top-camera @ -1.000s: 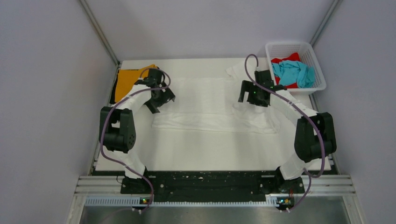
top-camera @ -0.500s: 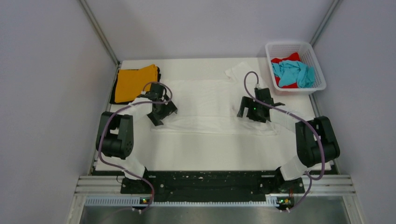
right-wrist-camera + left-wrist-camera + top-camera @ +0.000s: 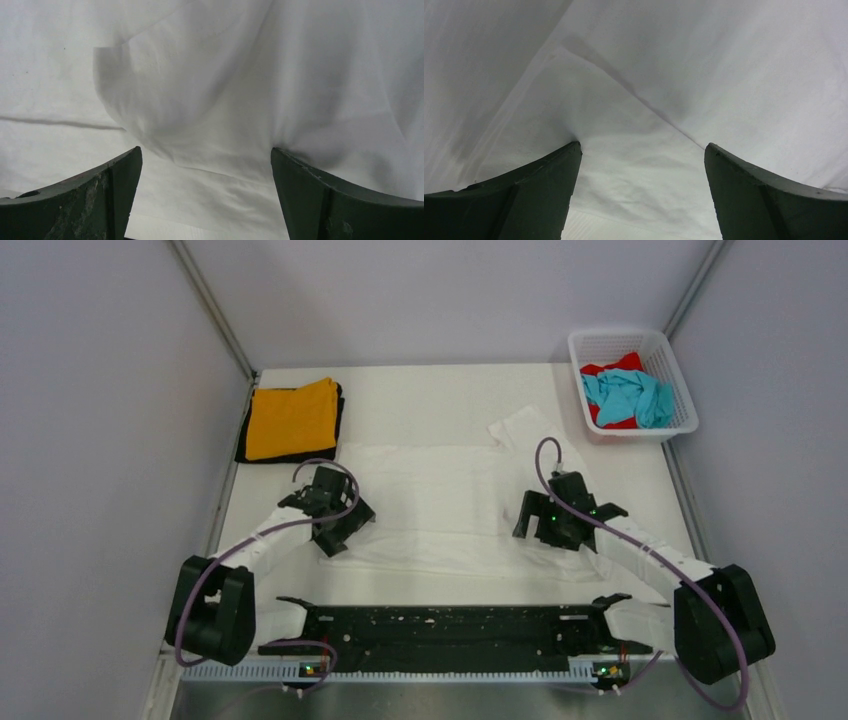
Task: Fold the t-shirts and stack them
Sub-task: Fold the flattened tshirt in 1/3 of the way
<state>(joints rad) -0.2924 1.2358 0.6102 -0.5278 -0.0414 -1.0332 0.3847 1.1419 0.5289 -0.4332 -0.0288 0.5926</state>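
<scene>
Centrally, you see the white t-shirt (image 3: 440,505) lying spread across the table (image 3: 420,390). Your left gripper (image 3: 336,532) and right gripper (image 3: 533,526) sit over its left and right ends, jaws spread wide, clamping nothing. At far left, the orange t-shirt (image 3: 292,418) lies folded on the black t-shirt (image 3: 243,450). The teal t-shirt (image 3: 628,395) and red t-shirt (image 3: 612,368) lie crumpled in the basket (image 3: 680,390).

Far strip of worktop (image 3: 430,390) open between orange t-shirt (image 3: 292,418) far-left and basket (image 3: 622,335) far-right. White t-shirt (image 3: 440,500) covers the middle, lying flat, passable above. Left hand (image 3: 338,534) and right hand (image 3: 530,530) low at its near edge, well apart; tips probably touching cloth.
</scene>
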